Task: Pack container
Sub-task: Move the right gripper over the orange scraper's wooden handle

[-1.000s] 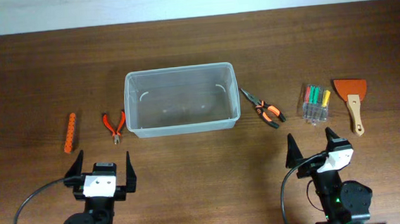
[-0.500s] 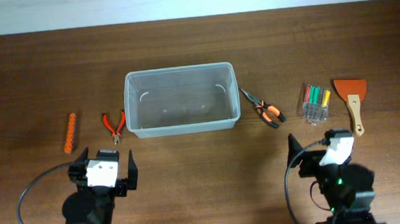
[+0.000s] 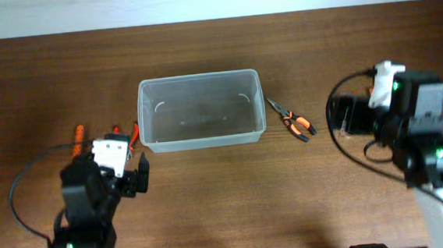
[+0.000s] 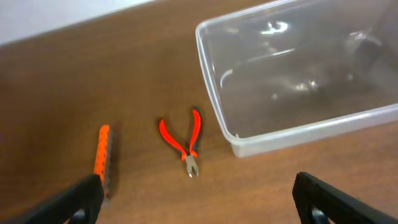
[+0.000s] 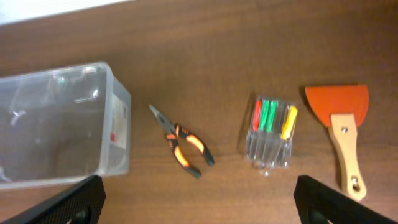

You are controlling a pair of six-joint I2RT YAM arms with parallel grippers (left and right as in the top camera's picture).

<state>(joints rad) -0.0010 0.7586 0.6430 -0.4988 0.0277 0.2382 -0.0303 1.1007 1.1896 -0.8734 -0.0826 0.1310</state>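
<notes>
The container (image 3: 201, 141) is a large clear bin, empty, at the table's middle; it also shows in the left wrist view (image 4: 311, 134) and the right wrist view (image 5: 118, 124). My left gripper (image 3: 108, 154) is open and empty, in front of the red pliers (image 4: 183, 143) and an orange ridged tool (image 4: 102, 158), left of the bin. My right gripper (image 5: 199, 205) is open and empty, held above the black-and-orange pliers (image 5: 183, 144), a small clear case of coloured screwdrivers (image 5: 268, 134) and an orange scraper (image 5: 341, 124).
In the overhead view the right arm (image 3: 401, 119) hides the screwdriver case and the scraper. The black-and-orange pliers (image 3: 293, 122) lie just right of the bin. The left arm (image 3: 87, 211) partly covers the red pliers (image 3: 134, 130).
Both arms have moved away from the table's front edge toward the tools. The right arm now covers the screwdriver case and scraper from above. No object has moved.
</notes>
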